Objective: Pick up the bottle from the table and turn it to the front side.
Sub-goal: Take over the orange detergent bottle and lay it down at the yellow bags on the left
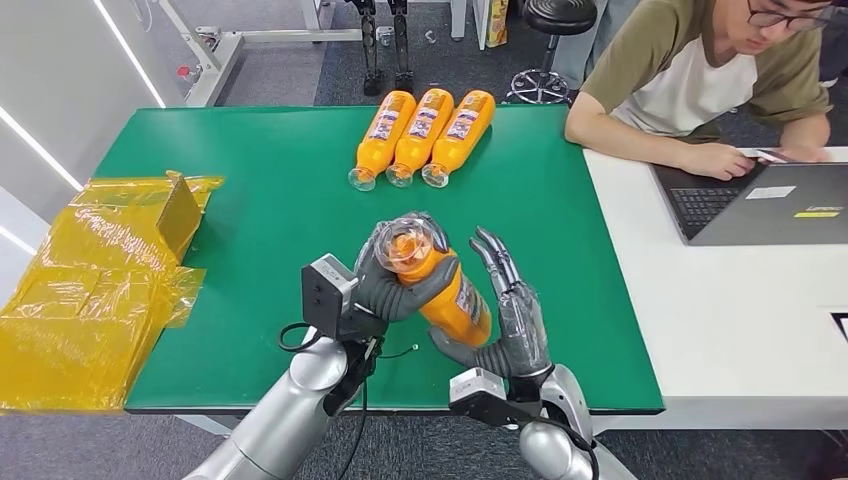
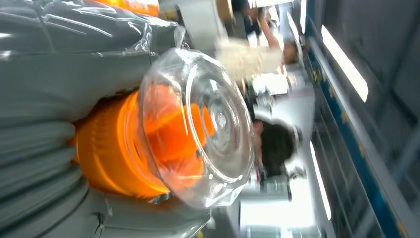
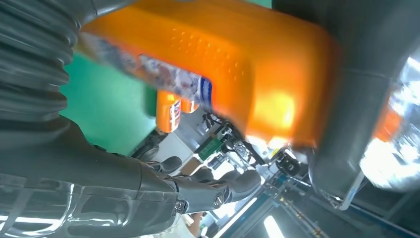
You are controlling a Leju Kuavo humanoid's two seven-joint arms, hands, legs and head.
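Bottle lifted off green worktop, held near 6 o'clock edge, clear cap tipped toward camera. Left hand fingers wrapped round neck just below cap. Right hand has let go of lower body, fingers spread, not clenched. Step in hand: passing bottle from right hand to left. Next move likely calls for carrying bottle left to yellow packaging. Three spare bottles lie at 12 o'clock.

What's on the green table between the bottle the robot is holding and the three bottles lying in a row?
Nothing: in the head view, bare green table separates the held bottle from the three bottles.
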